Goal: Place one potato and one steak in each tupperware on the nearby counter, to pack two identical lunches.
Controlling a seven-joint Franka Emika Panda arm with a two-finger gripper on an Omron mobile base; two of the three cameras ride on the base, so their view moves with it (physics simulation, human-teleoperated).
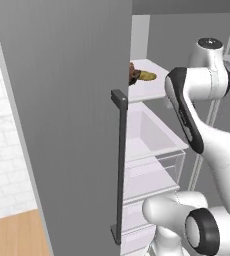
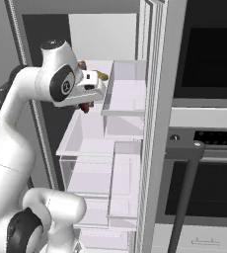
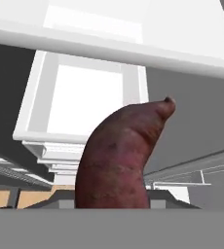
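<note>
Early in the packing: one potato in hand at the fridge, nothing yet seen in a tray.

The jaws (image 2: pixel 87 105) are clamped on a reddish-brown potato (image 3: pixel 116 160), which juts up from between them (a sweet potato, seemingly). More food (image 1: pixel 141 75) lies on the far fridge shelf (image 1: pixel 154 85); carrying to the worktop remains, I judge.
</note>
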